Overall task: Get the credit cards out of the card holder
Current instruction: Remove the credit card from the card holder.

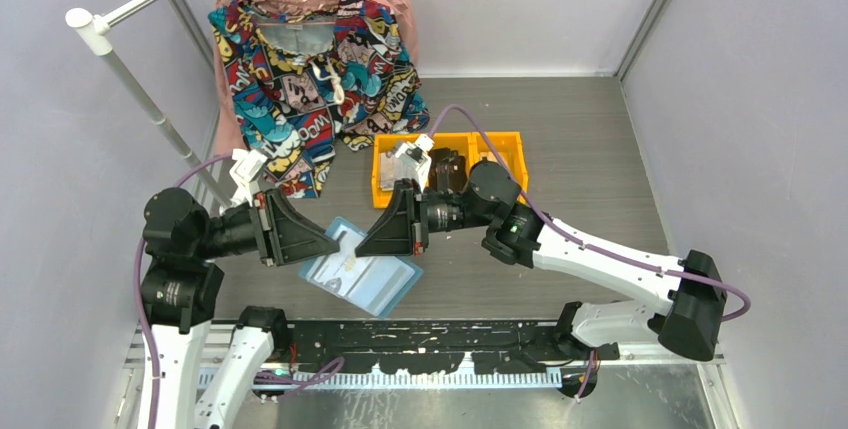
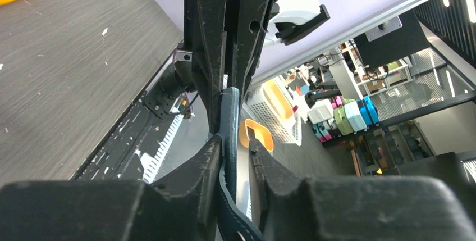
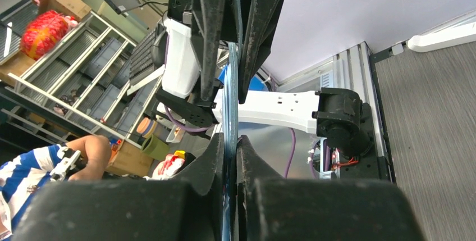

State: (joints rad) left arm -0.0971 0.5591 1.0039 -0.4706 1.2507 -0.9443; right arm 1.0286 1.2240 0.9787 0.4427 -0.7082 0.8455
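Observation:
The card holder [image 1: 362, 273] lies open with its light-blue inner side up, between my two grippers and well above the table. Pale credit cards [image 1: 350, 265] show only faintly through its clear sleeves. My left gripper [image 1: 334, 245] is at its left edge. In the left wrist view the teal cover [image 2: 229, 114] rests against one finger [image 2: 210, 157], and a gap separates it from the other finger, so my left gripper [image 2: 234, 139] stands open. My right gripper [image 1: 361, 248] reaches in from the right. In its wrist view this gripper [image 3: 229, 137] is shut on the holder's thin blue edge [image 3: 229, 83].
Two orange bins [image 1: 448, 164] with small parts stand just behind the right arm. A comic-print garment [image 1: 310, 79] hangs on a pink hanger from a white rack pole [image 1: 150, 99] at the back left. A black rail [image 1: 420, 334] runs along the near table edge.

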